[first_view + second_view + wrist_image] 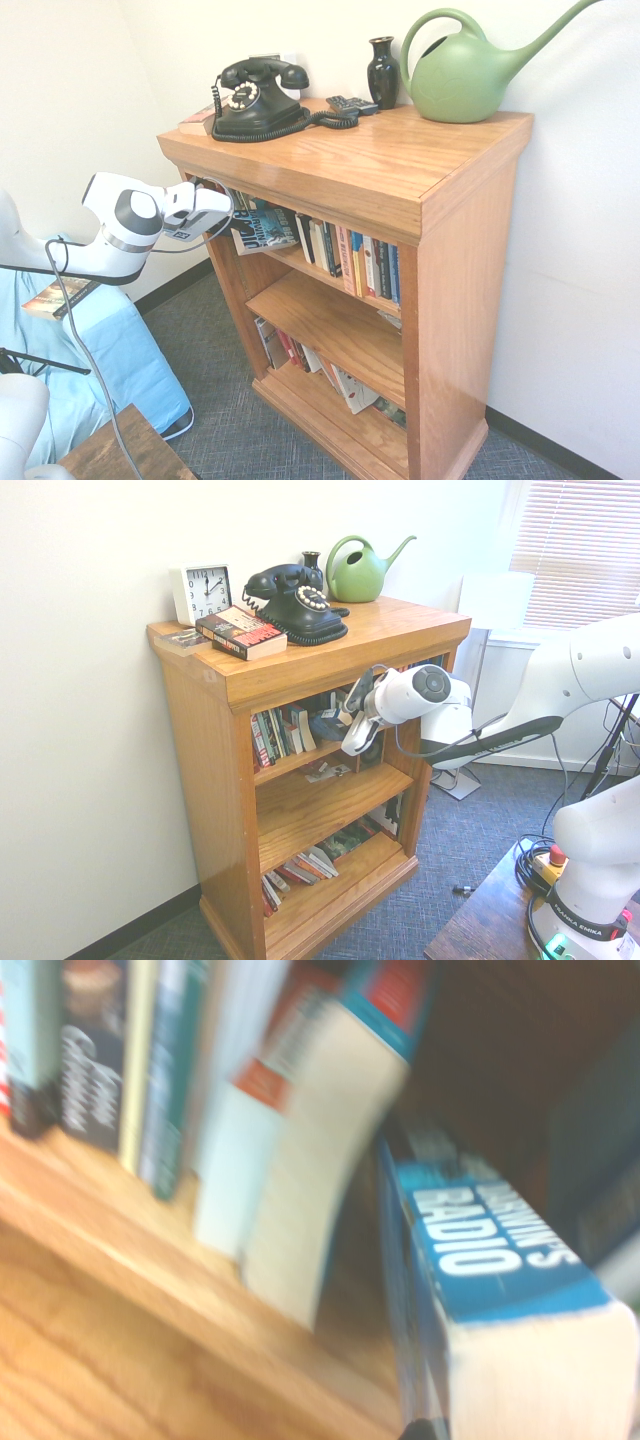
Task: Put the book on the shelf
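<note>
The book [264, 228], blue-teal with white title letters, sits flat-tilted in the left part of the bookcase's upper opening, just above the shelf [330, 281]. My gripper [233, 221] comes in from the left and is shut on the book's near edge. From the other side, the gripper [349, 720] holds the dark book [328, 726] in front of the shelf [300, 761]. Close up, the book [480, 1260] with "RADIO" on it lies next to leaning, standing books [300, 1150] on the wooden board [150, 1290].
A black telephone [255, 98], dark vase [383, 71] and green watering can [470, 70] stand on the bookcase top, with a clock [201, 592] and reddish book [241, 633]. A row of books [355, 260] fills the tier's right. A thin paperback [55, 297] lies on blue cloth.
</note>
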Available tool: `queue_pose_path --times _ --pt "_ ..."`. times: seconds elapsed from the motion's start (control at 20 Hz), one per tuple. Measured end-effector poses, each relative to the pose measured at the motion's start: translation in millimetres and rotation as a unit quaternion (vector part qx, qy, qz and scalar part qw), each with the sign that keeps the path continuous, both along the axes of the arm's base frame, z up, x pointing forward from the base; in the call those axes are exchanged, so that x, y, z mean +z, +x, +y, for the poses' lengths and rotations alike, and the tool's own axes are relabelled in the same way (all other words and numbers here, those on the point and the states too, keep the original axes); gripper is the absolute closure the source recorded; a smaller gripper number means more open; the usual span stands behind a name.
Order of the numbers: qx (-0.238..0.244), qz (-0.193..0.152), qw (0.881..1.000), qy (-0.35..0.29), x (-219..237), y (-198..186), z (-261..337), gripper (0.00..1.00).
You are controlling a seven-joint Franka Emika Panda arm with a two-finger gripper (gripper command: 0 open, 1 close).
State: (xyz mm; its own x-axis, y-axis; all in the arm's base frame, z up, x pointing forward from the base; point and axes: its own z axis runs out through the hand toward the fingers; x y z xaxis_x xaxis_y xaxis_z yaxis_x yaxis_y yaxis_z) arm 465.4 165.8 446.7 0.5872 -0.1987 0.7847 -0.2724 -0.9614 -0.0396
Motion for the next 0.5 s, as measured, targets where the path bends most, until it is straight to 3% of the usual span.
queue_pose_path --times 0.5 --pt "0.008 -0.025 1.000 -0.007 -33 37 -5 1.00"
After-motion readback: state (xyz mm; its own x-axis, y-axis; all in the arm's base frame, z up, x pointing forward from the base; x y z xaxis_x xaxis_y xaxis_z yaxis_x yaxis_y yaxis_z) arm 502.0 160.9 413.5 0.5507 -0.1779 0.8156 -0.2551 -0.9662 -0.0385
